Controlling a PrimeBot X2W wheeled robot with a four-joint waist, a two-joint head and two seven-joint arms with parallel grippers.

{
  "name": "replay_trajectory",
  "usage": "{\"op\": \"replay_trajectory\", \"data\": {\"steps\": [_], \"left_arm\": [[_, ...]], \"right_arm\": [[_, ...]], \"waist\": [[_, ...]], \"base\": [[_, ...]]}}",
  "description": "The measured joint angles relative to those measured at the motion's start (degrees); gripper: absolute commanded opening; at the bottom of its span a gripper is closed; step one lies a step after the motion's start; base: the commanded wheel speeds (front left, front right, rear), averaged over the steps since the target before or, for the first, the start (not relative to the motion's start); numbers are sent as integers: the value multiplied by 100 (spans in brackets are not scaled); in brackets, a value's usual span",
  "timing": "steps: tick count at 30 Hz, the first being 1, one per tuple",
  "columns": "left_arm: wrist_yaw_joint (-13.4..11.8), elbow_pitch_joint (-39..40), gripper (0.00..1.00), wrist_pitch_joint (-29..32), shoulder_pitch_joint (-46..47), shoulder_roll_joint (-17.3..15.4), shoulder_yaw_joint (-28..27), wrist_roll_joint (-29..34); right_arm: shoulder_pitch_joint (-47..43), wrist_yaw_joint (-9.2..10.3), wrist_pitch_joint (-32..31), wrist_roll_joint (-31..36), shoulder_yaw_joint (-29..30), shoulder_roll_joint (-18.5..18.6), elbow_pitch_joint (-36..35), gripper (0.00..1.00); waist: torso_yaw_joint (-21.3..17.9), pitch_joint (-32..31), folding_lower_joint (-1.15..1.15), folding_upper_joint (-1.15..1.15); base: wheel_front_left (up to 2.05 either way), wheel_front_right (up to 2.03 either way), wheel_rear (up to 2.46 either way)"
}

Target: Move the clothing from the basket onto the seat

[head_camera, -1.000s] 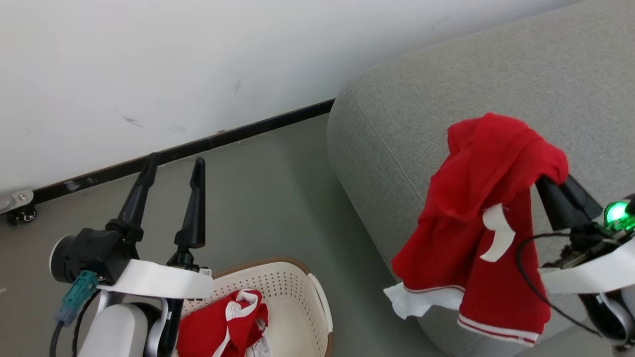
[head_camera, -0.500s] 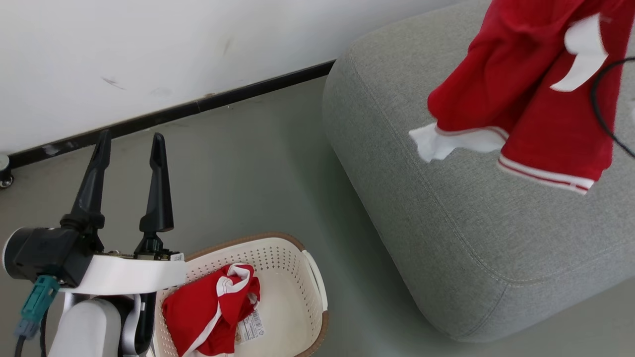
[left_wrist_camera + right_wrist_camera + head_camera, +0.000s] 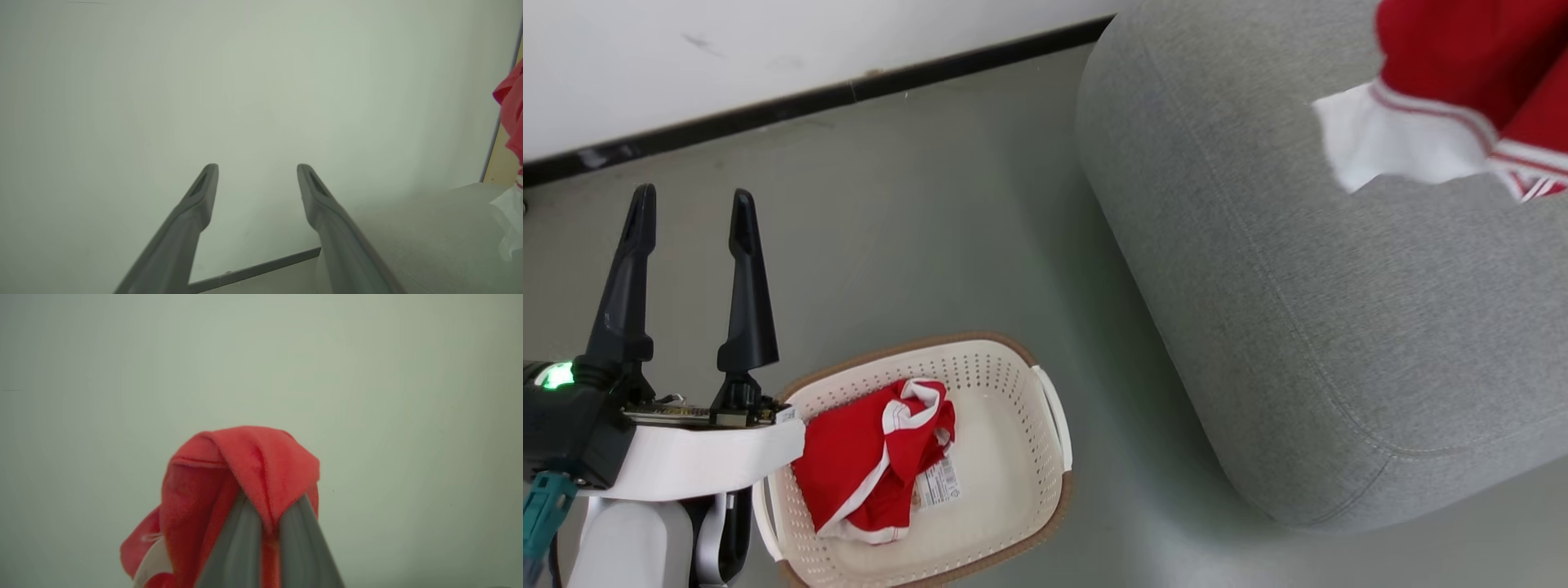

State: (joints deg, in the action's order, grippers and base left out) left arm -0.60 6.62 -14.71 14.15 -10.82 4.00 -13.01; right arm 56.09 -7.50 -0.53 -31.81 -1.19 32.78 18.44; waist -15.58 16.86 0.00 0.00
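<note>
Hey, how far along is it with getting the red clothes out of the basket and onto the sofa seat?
Done: the top is out of the basket. In hand: the right gripper is shut on it, and it hangs over the seat, not yet laid down. Left: the shorts lie in the basket, and the left gripper is open and empty.

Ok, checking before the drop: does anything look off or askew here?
Nothing spilled or damaged. One oddity: the top is draped like a hood over the right gripper, which is shut on it above the seat, so it may cling on release. The shorts lie crumpled in the basket.
</note>
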Motion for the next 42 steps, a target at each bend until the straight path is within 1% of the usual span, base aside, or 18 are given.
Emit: {"op": "replay_trajectory", "data": {"steps": [5, 8, 9, 16, 19, 24, 27, 35, 42], "left_arm": [[-24, 196, 100, 5, 1, -33, 24, 76], [-24, 305, 100, 18, 9, -102, 36, 85], [-24, 358, 100, 76, 12, -140, 48, 114], [-23, 570, 100, 188, 29, -178, 73, 126], [-14, 649, 100, 210, 45, -189, 85, 138], [-13, 705, 100, 260, 191, -193, 100, 141], [10, 749, 100, 260, 291, -192, 119, 141], [10, 776, 100, 266, 525, -181, 129, 141], [10, 750, 100, 266, 670, -186, 131, 166]], "right_arm": [[265, 1, -57, 52, 186, 211, 510, 0], [416, 1, -57, 69, 304, 325, 720, 0], [523, 1, -56, 116, 337, 416, 827, 0], [789, 1, 10, 160, 623, 615, 1160, 0], [865, 1, 83, 163, 654, 656, 1251, 0], [843, 1, 143, 163, 550, 536, 1436, 0], [793, 1, 233, 156, 447, 376, 1570, 0], [245, 1, 561, 36, 393, 26, 1964, 0], [-29, 1, 840, -68, 368, -22, 2287, 0]], "waist": [[104, 247, 0, 0], [168, 394, 0, 0], [211, 492, 0, 0], [352, 817, 0, 0], [407, 948, 0, 0], [475, 1119, 0, 0], [521, 1244, 0, 0], [611, 1547, 0, 0], [644, 1760, 0, 0]], "base": [[0, 0, 0], [0, 0, 0], [0, 0, 0], [0, 0, 0], [0, 0, 0], [0, 0, 0], [0, 0, 0], [0, 0, 0], [0, 0, 0]]}}
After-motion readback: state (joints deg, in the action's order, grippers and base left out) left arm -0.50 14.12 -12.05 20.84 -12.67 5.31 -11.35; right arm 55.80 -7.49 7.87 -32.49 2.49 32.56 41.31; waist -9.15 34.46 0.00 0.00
